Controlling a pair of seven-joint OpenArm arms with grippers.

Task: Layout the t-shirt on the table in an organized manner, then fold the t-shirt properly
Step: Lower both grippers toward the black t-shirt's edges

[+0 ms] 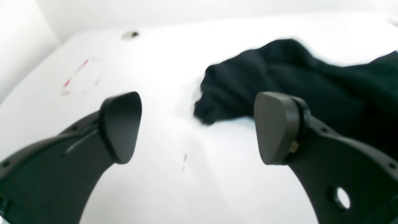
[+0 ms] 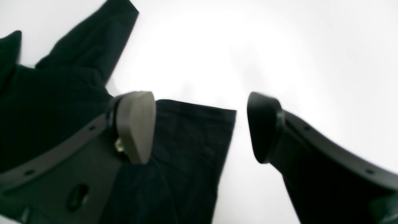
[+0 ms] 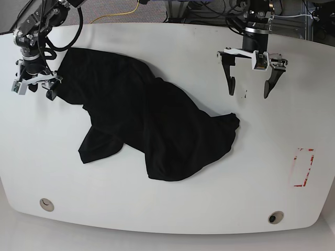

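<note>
1. While bunched up and wrinkled, not yet flat: large plain black soft cloth t-shirt (image 3: 157,120), lying on the big white smooth table (image 3: 167,214), over the middle and toward the left of the base view.
2. Runs long-ways on a slant, from the far left corner of the base view down to a rounded lump nearer the right. No print to see on the side facing up.
3. Right gripper (image 3: 35,90): black fingers spread wide, holding nothing. Hangs just beside the far-left end of the cloth. In the right wrist view, one finger over black cloth, the other over bare white table.
4. Left gripper (image 3: 248,95): also wide open and empty. Hangs over bare table, apart from the shirt. Rounded lump of cloth lying toward the near side and a little left of it in the base view, and ahead and to the right of the fingers in the left wrist view.
5. Looks like the laying-out step, hardly begun. No folding done yet.
6. Probably best to pinch the far-left end with the right gripper, being much the nearer one. Needs a reach by the left gripper to the lump end, then a pull apart along the slant.
7. Could go wrong by grabbing two layers at once and dragging the bunch.
</note>
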